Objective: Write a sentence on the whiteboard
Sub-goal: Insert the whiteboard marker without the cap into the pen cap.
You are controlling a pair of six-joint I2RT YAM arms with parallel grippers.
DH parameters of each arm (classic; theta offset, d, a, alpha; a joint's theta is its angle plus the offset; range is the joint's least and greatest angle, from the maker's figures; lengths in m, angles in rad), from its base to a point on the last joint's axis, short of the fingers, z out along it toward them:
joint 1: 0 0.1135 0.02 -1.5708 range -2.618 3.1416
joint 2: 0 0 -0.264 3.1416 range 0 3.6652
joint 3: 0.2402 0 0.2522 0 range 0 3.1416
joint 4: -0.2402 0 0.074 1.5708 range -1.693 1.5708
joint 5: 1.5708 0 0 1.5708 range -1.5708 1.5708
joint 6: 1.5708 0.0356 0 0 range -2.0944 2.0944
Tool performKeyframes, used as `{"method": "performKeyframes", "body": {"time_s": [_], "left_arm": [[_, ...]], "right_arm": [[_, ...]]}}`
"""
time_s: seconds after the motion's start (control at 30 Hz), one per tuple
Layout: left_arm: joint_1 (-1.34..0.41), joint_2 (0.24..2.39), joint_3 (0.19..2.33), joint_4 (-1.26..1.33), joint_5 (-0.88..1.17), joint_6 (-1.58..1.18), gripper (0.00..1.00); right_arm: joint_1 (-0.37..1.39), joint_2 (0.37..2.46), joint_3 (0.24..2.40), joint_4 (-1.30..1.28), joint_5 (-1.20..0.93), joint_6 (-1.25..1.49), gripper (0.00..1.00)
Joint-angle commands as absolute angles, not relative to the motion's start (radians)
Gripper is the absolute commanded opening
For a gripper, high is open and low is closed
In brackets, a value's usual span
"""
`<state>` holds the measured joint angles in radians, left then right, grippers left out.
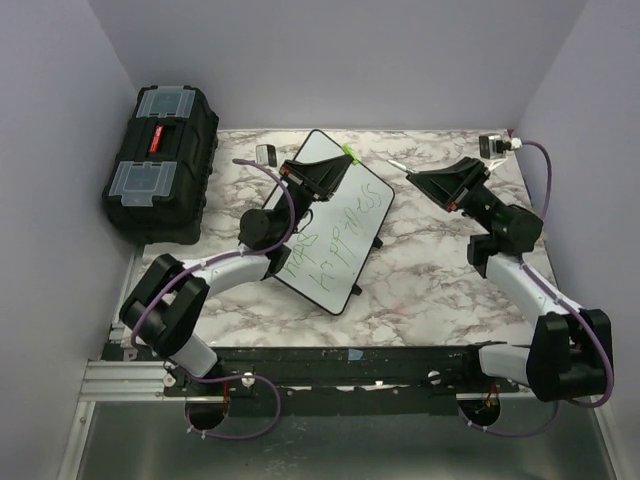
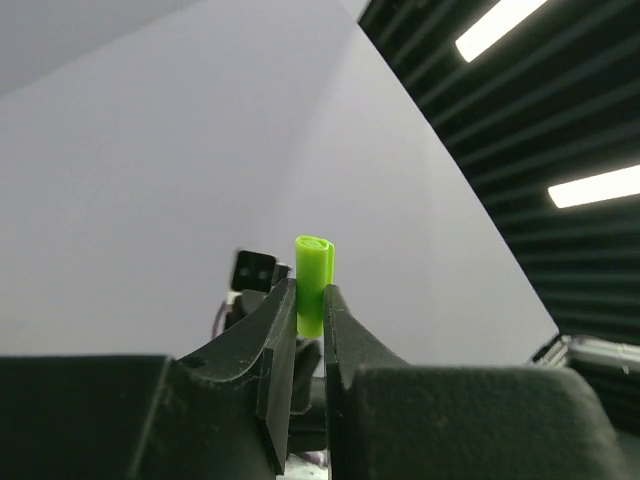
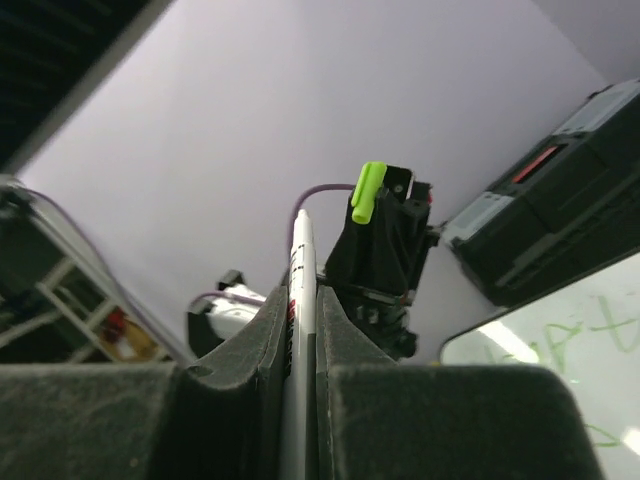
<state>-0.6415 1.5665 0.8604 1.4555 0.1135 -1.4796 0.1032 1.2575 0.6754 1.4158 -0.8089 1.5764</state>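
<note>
Flat white rectangular whiteboard (image 1: 365,185) lay on the marbled table (image 1: 430,290), left of centre | green handwritten sentence (image 1: 335,240) filled two lines, apparently complete | left jaws clamped a lime-green plastic cap (image 2: 313,275) | right jaws clamped a slim white marker (image 3: 300,270) | recapping probably left to do.

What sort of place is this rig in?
Probably a lab test cell: plain walls box in a marble-pattern table, a metal mounting rail runs along its near edge, a whiteboard and toolbox serve as props.

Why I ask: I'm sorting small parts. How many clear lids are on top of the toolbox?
2. One clear lid sits at the far end of the toolbox, the other at its near end, the handle between them. Its sides may hide more.
</note>
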Motion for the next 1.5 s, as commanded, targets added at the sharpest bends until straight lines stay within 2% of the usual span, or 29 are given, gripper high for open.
{"method": "performKeyframes", "body": {"time_s": [0.0, 0.17, 0.27, 0.43, 0.7, 0.87, 1.47], "left_arm": [[-0.686, 1.463, 0.814, 1.33, -0.136, -1.525, 0.0], [-0.698, 1.374, 0.819, 1.082, -0.139, -1.576, 0.0], [-0.697, 1.335, 0.825, 0.986, -0.137, -1.605, 0.0], [-0.702, 1.284, 0.889, 0.722, -0.115, -1.643, 0.0], [-0.705, 1.169, 0.939, 0.425, -0.159, -1.687, 0.0], [-0.703, 1.137, 1.066, 0.025, -0.182, -1.775, 0.0], [-0.702, 1.134, 1.104, -0.089, -0.204, -1.832, 0.0]], "right_arm": [[0.118, 1.169, 0.764, 1.185, -0.89, 1.316, 0.01], [0.146, 1.039, 0.882, 0.575, -0.83, 0.769, 0.01], [0.204, 1.001, 0.924, 0.382, -0.749, 0.54, 0.0], [0.438, 0.977, 0.984, 0.178, -0.475, 0.233, 0.01], [0.575, 0.96, 0.975, 0.162, -0.26, 0.068, 0.01], [0.671, 0.95, 0.953, 0.194, -0.126, 0.017, 0.01], [0.713, 0.963, 0.97, 0.216, -0.129, 0.036, 0.01]]}}
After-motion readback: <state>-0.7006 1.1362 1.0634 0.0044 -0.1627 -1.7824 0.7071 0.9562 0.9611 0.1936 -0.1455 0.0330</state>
